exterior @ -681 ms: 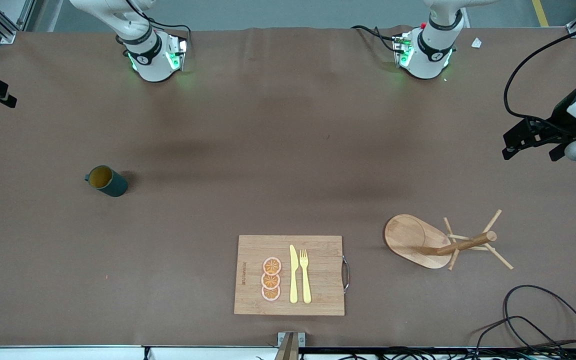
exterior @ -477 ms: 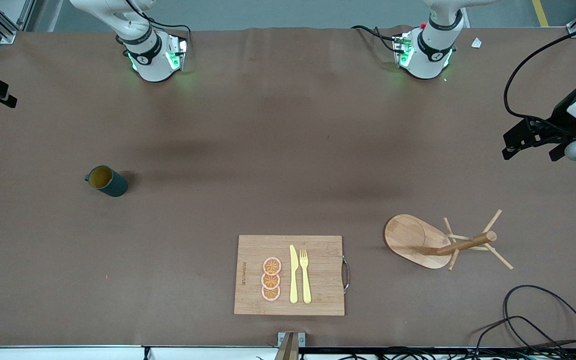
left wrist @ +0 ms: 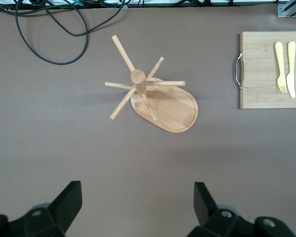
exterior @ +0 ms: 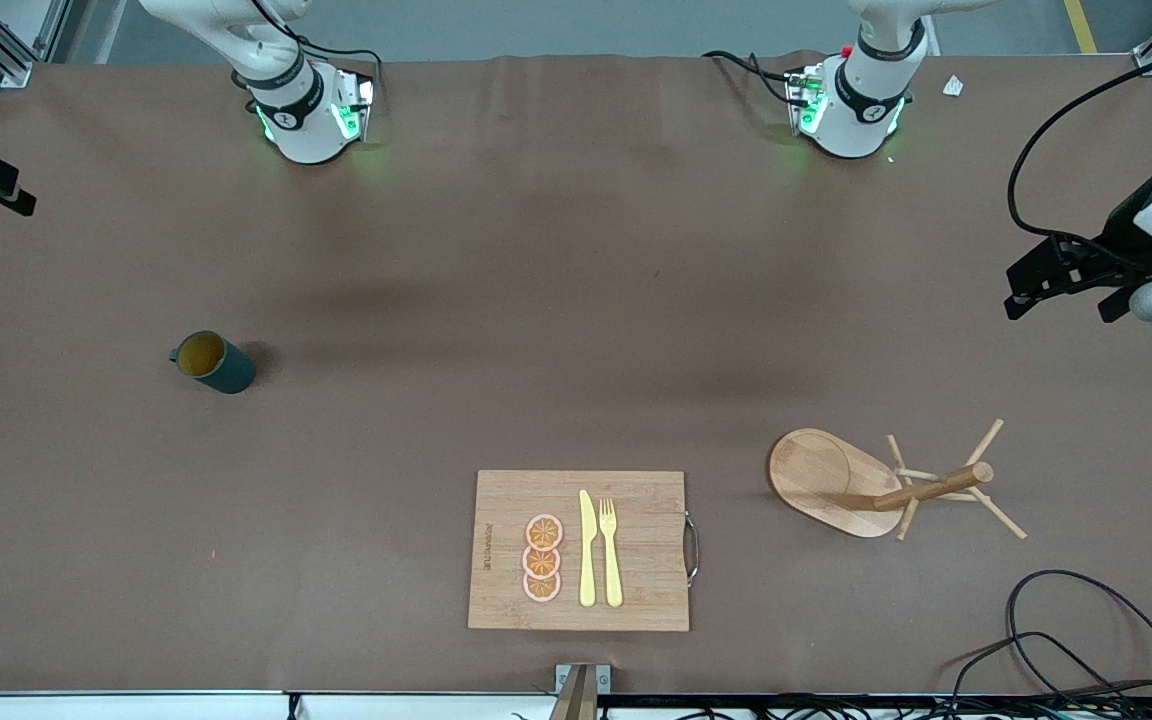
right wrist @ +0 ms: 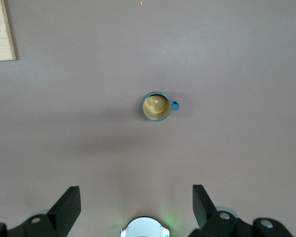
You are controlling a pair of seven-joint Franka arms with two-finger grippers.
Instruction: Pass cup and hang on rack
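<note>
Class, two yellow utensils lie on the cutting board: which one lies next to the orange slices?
The knife. It lies between the orange slices and the fork, which sits toward the cutting board handle.

The cup [exterior: 213,361] was dark teal-green outside, mustard-yellow within, on a plain brown table [exterior: 496,300]. The rack [exterior: 881,485] and cutting board [exterior: 636,490] were pale bamboo (grain running in fine stripes); the knife [exterior: 587,548] and fork [exterior: 611,550] pale yellow. Three slices [exterior: 542,558] were orange with a pinkish rim.
</note>
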